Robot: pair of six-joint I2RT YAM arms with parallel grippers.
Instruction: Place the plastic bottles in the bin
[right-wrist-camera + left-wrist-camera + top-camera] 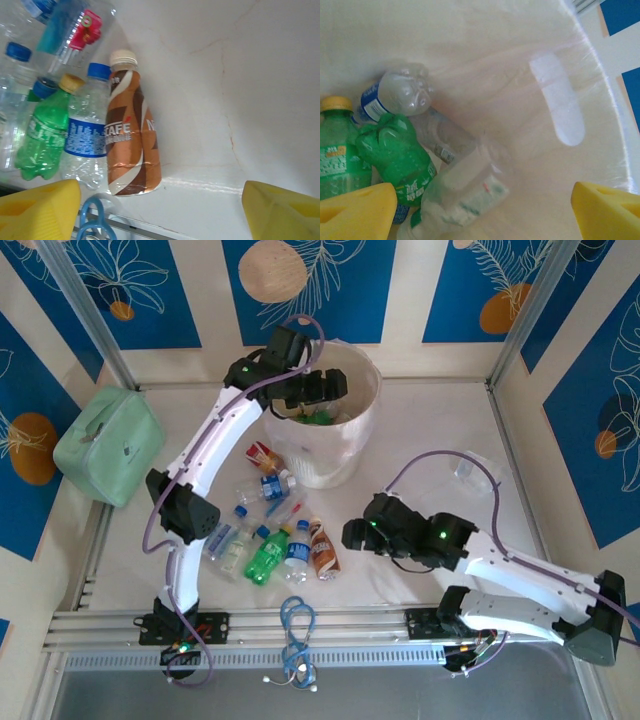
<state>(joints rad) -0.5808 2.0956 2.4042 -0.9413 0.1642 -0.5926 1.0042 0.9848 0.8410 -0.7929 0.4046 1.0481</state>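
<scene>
My left gripper (315, 388) hangs over the cream-pink bin (345, 445), open, with nothing between its yellow fingers (357, 210). Below it a clear bottle (465, 190) shows blurred inside the bin (520, 60), on top of green bottles (395, 155) and a clear blue-labelled one (395, 92). Several plastic bottles lie on the table in front of the bin's foot: a brown coffee bottle (323, 548) (131, 135), a blue-labelled clear one (297, 551) (87, 135) and a green one (268, 554) (44, 135). My right gripper (352, 533) (160, 210) stands open just right of the coffee bottle, holding nothing.
A mint-green soft case (108, 443) sits at the far left. A crumpled clear wrapper (470, 468) lies right of the bin. A blue cord (297, 625) (95, 220) drapes over the front rail below the bottles.
</scene>
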